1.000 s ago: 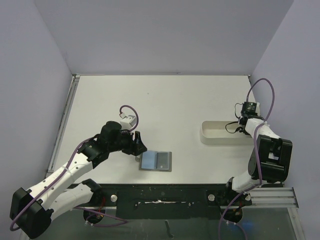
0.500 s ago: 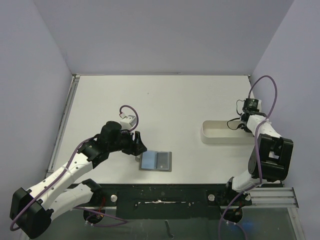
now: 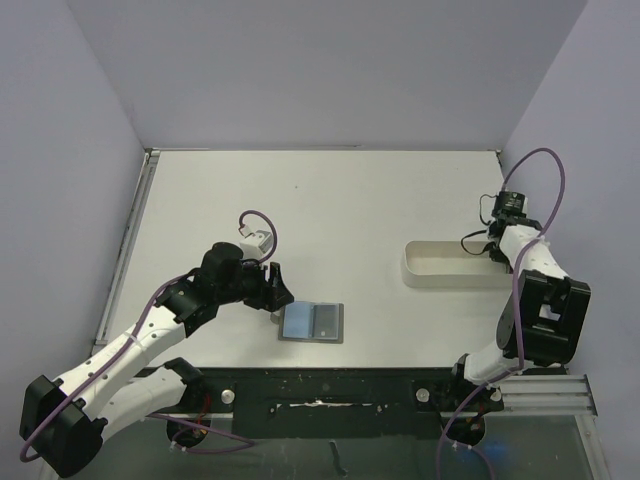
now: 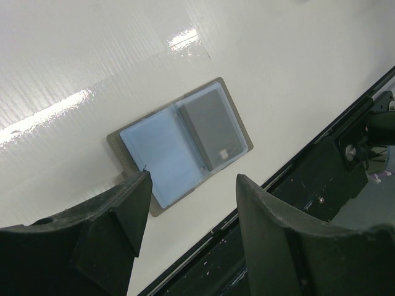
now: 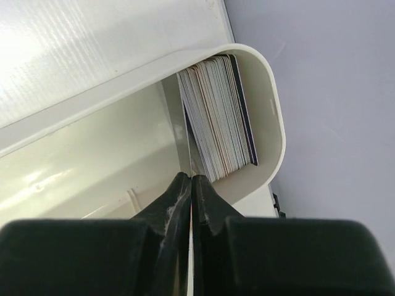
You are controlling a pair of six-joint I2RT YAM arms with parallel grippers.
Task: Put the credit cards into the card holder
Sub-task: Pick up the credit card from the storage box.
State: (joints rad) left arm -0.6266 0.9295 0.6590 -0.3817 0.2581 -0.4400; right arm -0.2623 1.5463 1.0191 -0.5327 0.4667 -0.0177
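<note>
The card holder (image 3: 313, 321) lies open on the table, light blue inside, with one dark credit card (image 4: 213, 126) in its right pocket. My left gripper (image 3: 274, 298) stands open just left of it; in the left wrist view the gripper (image 4: 192, 185) has one finger over the holder's (image 4: 160, 154) near corner, and nothing is held. My right gripper (image 3: 495, 240) is over the right end of the white tray. There the gripper (image 5: 191, 179) is shut on one thin credit card (image 5: 187, 151), seen edge-on beside the upright stack of cards (image 5: 219, 117).
The white oblong tray (image 3: 440, 275) stands at the right side of the table; its rounded end wall (image 5: 271, 123) curves round the stack. The table's black front rail (image 4: 345, 142) runs close to the card holder. Purple walls enclose the table.
My right gripper has finished closing on a single card, and the right wrist has shifted a little back and to the right. The left arm and the card holder have not moved.
</note>
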